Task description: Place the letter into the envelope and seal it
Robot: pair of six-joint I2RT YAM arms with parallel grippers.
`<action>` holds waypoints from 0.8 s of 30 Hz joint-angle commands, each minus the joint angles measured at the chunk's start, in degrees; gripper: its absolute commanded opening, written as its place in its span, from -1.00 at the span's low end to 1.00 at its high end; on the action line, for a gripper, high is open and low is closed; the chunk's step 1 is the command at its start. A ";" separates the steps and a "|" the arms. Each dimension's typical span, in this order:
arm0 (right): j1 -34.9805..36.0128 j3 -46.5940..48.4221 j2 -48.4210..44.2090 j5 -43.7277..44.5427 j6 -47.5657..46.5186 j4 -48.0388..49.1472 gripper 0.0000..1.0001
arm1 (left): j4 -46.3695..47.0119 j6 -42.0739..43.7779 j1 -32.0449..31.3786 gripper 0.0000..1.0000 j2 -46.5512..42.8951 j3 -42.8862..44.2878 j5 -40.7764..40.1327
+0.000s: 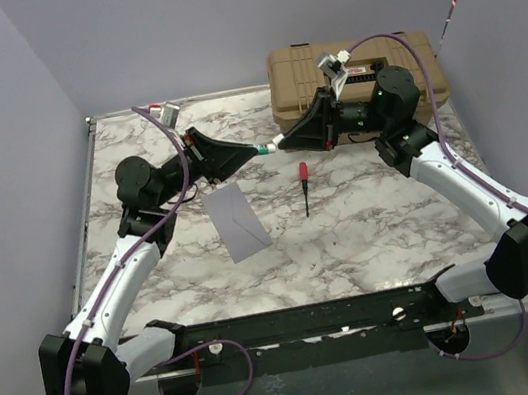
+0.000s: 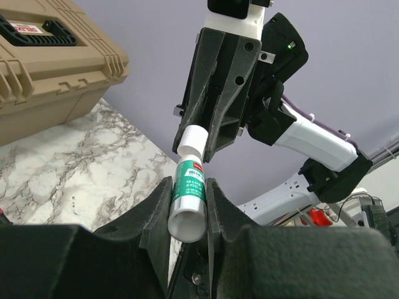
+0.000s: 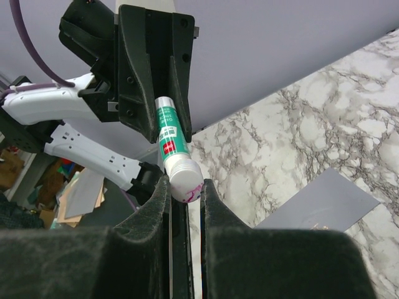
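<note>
- The envelope (image 1: 241, 221) lies flat on the desk (image 1: 371, 230), left of centre; the letter is not seen anywhere.
- A glue stick (image 3: 168, 134) is pinched in the air: body by the left hand (image 2: 188, 193), cap end by the right hand (image 3: 184, 190).
- Pulled crookedly, the stick could be dropped or glue smeared.

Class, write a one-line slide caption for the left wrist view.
Green glue stick gripped at opposite ends by the left claw and right claw above the marble table, tan case behind.
</note>
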 commanded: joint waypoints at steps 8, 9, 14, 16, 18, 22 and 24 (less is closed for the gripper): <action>0.45 1.67 0.82 -5.39 0.79 1.79 -0.99 | 4.78 -2.41 -0.90 -1.00 -0.96 -1.15 -3.37; 0.44 1.69 0.81 -5.56 0.95 1.97 -0.99 | 5.10 -2.63 -1.17 -1.00 -0.87 -1.24 -3.55; 0.58 1.82 0.82 -4.77 1.65 2.86 -0.99 | 7.09 -3.81 -3.10 -1.00 -0.17 -1.79 -4.40; 0.58 1.70 0.80 -3.93 1.71 2.96 -0.99 | 7.40 -3.92 -3.40 -1.00 -0.14 -1.85 -4.76; 0.57 1.65 0.80 -3.47 1.66 2.87 -0.99 | 8.03 -4.22 -3.39 -1.00 -0.32 -2.05 -5.42; 0.61 0.90 0.38 -2.15 2.95 3.57 -0.99 | 10.42 -6.19 -3.39 -1.00 -0.46 -2.15 -6.97; 0.60 0.02 0.03 -1.19 6.09 6.15 -0.99 | 12.54 -7.58 -3.56 -1.00 -0.78 -2.64 -8.64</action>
